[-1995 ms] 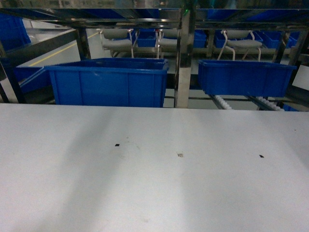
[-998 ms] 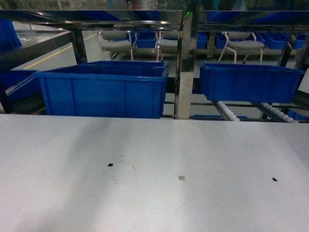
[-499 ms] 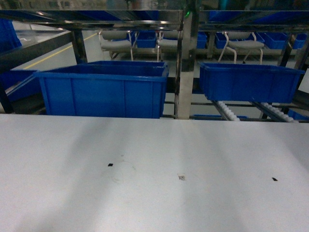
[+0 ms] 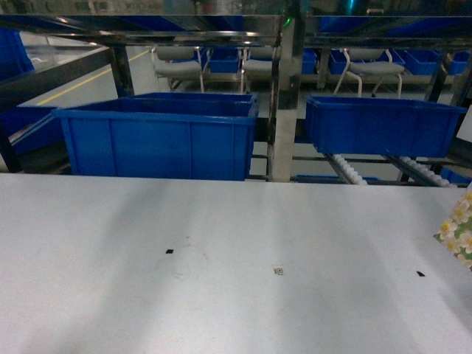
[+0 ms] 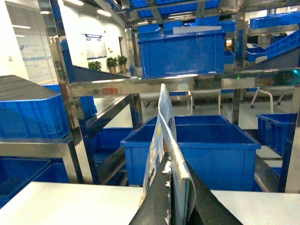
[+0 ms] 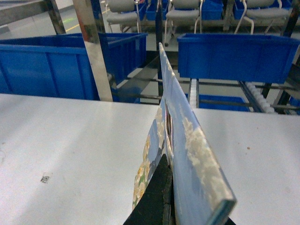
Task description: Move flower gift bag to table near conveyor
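Our right pincer (image 6: pixel 168 206) is pinching the bag (image 6: pixel 187 140) from below: its dark jaws close on the lower edge, and the flat, flower-printed bag rises edge-on toward 12 o'clock in the right wrist view. Our left pincer (image 5: pixel 172 201) is pinching the same kind of flat bag edge (image 5: pixel 164 136) in the same way, jaws pressed against both faces, the panel standing upright and leaning slightly toward 11 o'clock.

In the head view only a corner of the bag (image 4: pixel 459 230) shows, at 3 o'clock against the frame edge, over the desk (image 4: pixel 221 295); we cannot tell whether it touches the surface. Neither pincer shows in that view.

The desk is a broad matte white-grey top with a few tiny black marks. Beyond its far edge, toward 12 o'clock, stand two blue bins: a large bin (image 4: pixel 155 136) at 11 o'clock and a smaller bin (image 4: pixel 380 125) at 1 o'clock, with a steel upright (image 4: pixel 282 103) between them. The conveyor (image 4: pixel 346 168) of white rollers runs under the smaller bin. Grey chairs (image 4: pixel 177 63) sit farther back.
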Tool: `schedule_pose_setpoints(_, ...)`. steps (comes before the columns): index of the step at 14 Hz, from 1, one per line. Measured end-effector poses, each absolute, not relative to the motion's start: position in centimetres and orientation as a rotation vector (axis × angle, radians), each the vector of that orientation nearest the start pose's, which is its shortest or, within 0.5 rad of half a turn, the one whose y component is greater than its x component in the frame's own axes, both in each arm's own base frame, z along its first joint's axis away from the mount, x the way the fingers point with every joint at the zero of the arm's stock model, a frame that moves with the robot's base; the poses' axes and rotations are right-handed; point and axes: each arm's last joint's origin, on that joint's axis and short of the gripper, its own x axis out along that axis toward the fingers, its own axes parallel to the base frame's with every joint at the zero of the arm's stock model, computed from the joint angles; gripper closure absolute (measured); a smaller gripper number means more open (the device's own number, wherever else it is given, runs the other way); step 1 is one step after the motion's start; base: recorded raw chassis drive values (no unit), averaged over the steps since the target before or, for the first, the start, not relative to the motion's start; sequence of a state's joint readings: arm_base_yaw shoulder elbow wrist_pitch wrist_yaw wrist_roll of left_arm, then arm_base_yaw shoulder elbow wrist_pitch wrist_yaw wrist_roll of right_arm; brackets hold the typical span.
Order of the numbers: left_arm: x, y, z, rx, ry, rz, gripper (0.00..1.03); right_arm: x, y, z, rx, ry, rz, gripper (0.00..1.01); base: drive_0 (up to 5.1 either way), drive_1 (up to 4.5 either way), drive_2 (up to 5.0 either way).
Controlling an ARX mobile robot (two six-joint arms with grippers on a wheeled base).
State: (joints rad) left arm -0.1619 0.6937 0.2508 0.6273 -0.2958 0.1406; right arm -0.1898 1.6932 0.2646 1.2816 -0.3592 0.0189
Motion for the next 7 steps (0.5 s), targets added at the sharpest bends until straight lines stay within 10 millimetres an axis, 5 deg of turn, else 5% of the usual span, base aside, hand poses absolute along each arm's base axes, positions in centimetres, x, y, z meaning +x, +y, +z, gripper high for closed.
schedule_pose_setpoints(7,15.7,-1.7,23.9,0.098,-0.170,0.146,1.01,25.5,-5.6,8.4,0.115,0.258,0.153,0.99,0.0,0.00,0.0)
